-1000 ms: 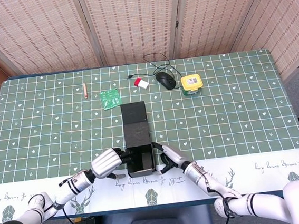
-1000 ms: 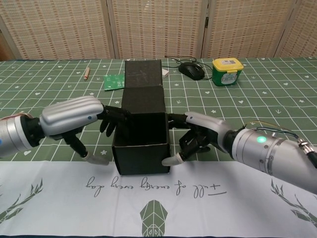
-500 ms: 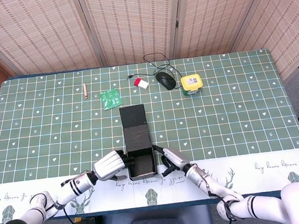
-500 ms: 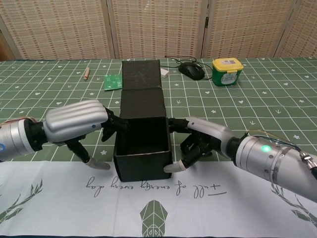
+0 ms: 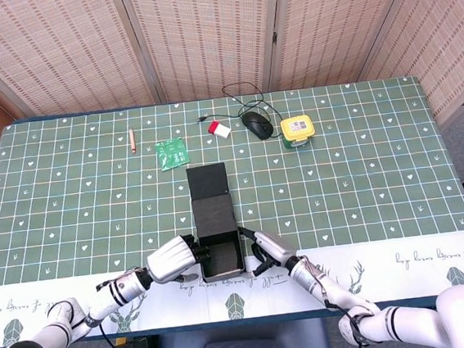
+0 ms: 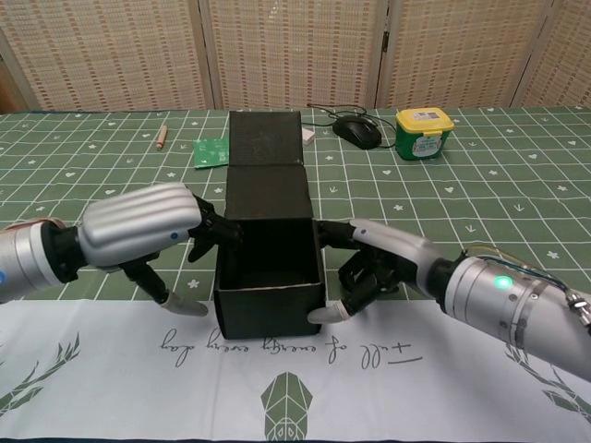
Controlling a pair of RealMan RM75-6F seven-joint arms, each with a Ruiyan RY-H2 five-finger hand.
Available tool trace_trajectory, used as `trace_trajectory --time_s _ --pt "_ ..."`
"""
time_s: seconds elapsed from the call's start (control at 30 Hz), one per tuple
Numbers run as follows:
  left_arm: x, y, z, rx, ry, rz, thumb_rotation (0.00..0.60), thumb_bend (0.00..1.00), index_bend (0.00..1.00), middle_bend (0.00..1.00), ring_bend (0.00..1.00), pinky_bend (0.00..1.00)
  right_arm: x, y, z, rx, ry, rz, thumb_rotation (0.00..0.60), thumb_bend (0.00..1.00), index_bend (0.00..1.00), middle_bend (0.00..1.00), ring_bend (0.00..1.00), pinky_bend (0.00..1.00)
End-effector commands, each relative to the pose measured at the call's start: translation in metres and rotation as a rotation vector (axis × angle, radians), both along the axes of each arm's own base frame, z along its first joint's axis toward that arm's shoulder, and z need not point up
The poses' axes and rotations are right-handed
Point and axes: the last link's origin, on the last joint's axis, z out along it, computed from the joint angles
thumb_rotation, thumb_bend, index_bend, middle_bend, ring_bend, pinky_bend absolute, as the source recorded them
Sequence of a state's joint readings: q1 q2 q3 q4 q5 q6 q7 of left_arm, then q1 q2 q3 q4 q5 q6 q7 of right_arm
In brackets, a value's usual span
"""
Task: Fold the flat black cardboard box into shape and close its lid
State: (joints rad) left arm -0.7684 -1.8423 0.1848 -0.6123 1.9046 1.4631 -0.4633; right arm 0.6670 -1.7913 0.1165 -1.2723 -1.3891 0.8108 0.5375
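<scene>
At the table's (image 5: 364, 178) 6 o'clock edge, the black box (image 6: 269, 286) stands formed, its lid (image 6: 266, 138) lying open toward 12; the left robot hand (image 6: 138, 224) and right robot hand (image 6: 374, 272) grasp opposite side walls, seemingly squaring it for closing.

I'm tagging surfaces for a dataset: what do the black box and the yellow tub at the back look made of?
The black box looks like matte cardboard: thin walls, creased fold lines, no shine. The yellow tub seems to be smooth plastic, with a soft sheen and a paler label on its lid; the label's print is too small to read.
</scene>
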Motion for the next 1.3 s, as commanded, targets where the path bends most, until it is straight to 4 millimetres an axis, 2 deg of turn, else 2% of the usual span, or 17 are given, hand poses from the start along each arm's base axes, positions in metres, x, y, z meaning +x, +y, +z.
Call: trace_trajectory --time_s 0.03,0.17,0.43,0.6,0.73,0.87,0.97,1.1,1.3 --pt "-0.002 0.002 0.004 0.006 -0.018 0.033 0.6 0.04 0.45 0.38 0.51 0.55 0.0 -0.002 0.001 -0.005 -0.008 -0.011 0.6 0.41 0.34 0.4 0.8 0.98" --pt "-0.004 0.005 0.011 0.021 -0.026 0.066 0.6 0.04 0.34 0.28 0.47 0.55 0.002 -0.006 0.003 -0.022 -0.02 -0.019 0.6 0.41 0.34 0.37 0.79 0.98" --pt "-0.008 0.007 0.025 0.046 -0.017 0.085 0.6 0.04 0.14 0.13 0.46 0.55 0.006 -0.011 0.003 -0.041 -0.038 -0.036 0.6 0.41 0.33 0.34 0.77 0.98" --pt "-0.013 0.01 0.044 0.093 -0.005 0.123 0.6 0.04 0.0 0.05 0.43 0.54 0.012 -0.016 -0.002 -0.046 -0.04 -0.043 0.6 0.41 0.3 0.32 0.77 0.98" --pt "-0.018 0.011 0.062 0.128 -0.009 0.181 0.6 0.04 0.0 0.01 0.41 0.54 0.02 -0.021 -0.008 -0.048 -0.041 -0.048 0.6 0.42 0.25 0.29 0.76 0.98" --pt "-0.02 0.011 0.079 0.131 -0.053 0.262 0.6 0.04 0.0 0.0 0.41 0.54 0.032 -0.025 -0.016 -0.042 -0.016 -0.031 0.6 0.41 0.12 0.24 0.74 0.98" --pt "-0.02 0.01 0.087 0.128 -0.092 0.308 0.6 0.04 0.0 0.0 0.42 0.54 0.038 -0.027 -0.019 -0.035 0.008 -0.018 0.6 0.35 0.01 0.15 0.71 0.98" --pt "-0.021 0.008 0.097 0.095 -0.15 0.394 0.6 0.04 0.0 0.0 0.41 0.54 0.04 -0.027 -0.018 -0.031 0.046 -0.007 0.6 0.22 0.0 0.05 0.67 0.98" --pt "-0.024 0.004 0.101 0.038 -0.191 0.497 0.6 0.04 0.0 0.0 0.42 0.54 0.033 -0.019 -0.004 -0.039 0.075 -0.005 0.6 0.16 0.0 0.0 0.63 0.98"
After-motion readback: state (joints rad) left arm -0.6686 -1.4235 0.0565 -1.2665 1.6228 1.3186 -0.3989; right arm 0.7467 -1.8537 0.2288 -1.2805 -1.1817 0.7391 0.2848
